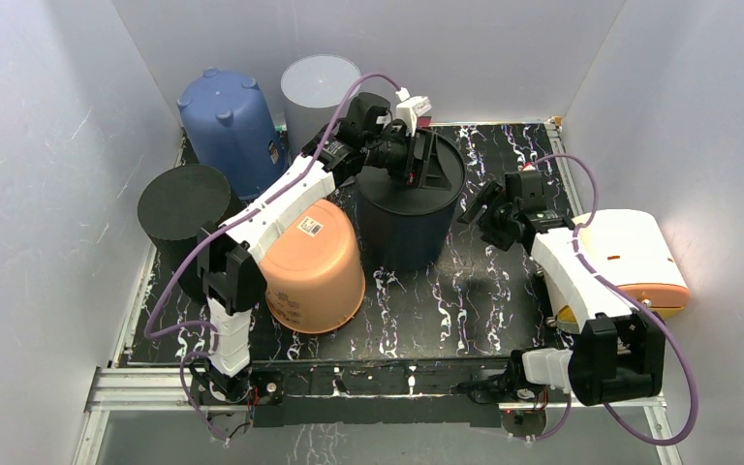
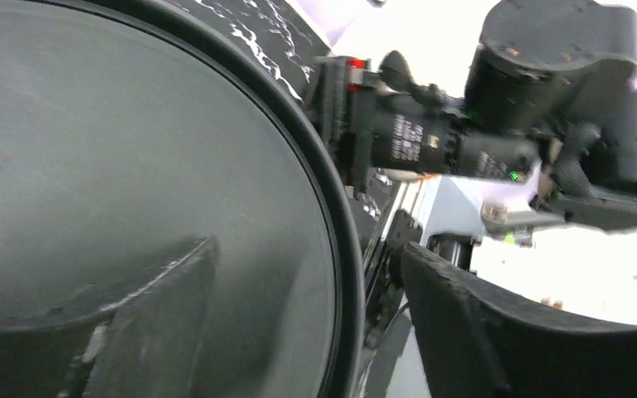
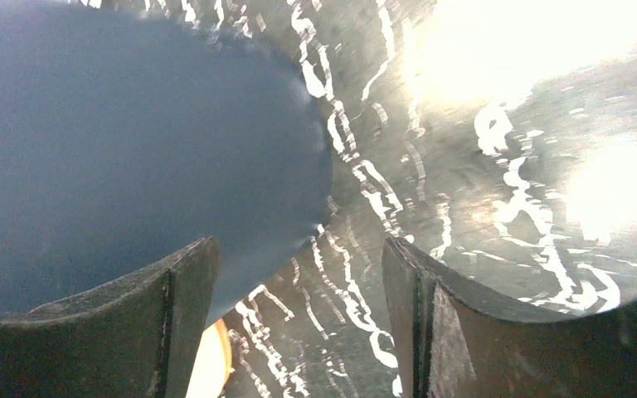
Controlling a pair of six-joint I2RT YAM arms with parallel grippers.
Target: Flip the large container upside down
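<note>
The large dark navy container [image 1: 409, 225] stands upside down on the mat's middle, base up. My left gripper [image 1: 426, 162] is open and is above its closed top. In the left wrist view [image 2: 307, 249] both fingers are outside the container [image 2: 133, 124], with a gap to the rim [image 2: 344, 249]. My right gripper [image 1: 477, 206] is open and empty just right of the container's wall. In the right wrist view [image 3: 299, 257] the navy wall [image 3: 116, 141] lies ahead to the left, above the mat.
An orange container [image 1: 312, 266] lies in front left, touching the navy one. A black cylinder [image 1: 186, 205] stands at the left. A blue upturned bin [image 1: 232, 124] and a translucent bin [image 1: 318, 85] stand at the back. A yellow-white box [image 1: 630, 257] sits right.
</note>
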